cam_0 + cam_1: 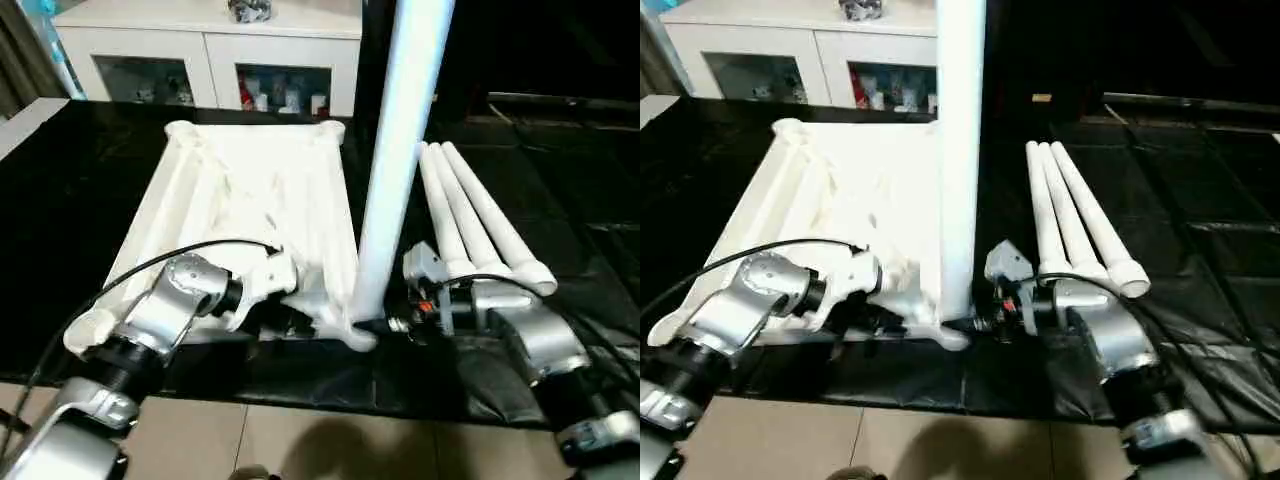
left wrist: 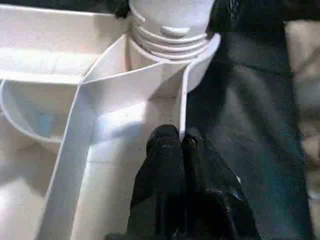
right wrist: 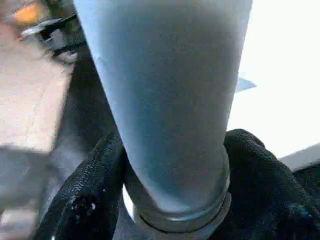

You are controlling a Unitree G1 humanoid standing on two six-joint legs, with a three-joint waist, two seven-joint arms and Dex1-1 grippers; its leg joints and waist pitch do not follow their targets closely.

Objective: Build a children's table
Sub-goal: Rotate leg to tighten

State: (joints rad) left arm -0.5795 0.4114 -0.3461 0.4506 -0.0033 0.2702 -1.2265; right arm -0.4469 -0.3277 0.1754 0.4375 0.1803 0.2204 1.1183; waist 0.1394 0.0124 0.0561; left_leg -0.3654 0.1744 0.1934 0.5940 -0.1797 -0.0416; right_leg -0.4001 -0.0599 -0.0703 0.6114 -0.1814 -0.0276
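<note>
The children's table lies in parts on a black mat. Its white tabletop [image 1: 250, 200] rests ribbed underside up. One white leg [image 1: 395, 150] stands upright in the near right corner socket [image 2: 172, 35]. My right gripper [image 1: 395, 322] is shut on this leg just above the socket, its black fingers [image 3: 90, 190] pressing it from both sides. My left gripper [image 2: 180, 142] is shut on the tabletop's thin side rim right next to that socket. Three more legs [image 1: 470, 220] lie side by side on the mat to the right of the tabletop.
The black mat [image 1: 560, 170] extends far to the right and behind. A white glass-door cabinet [image 1: 210, 50] stands at the back left. Tan floor tiles [image 1: 300, 440] begin at the mat's near edge, under my forearms.
</note>
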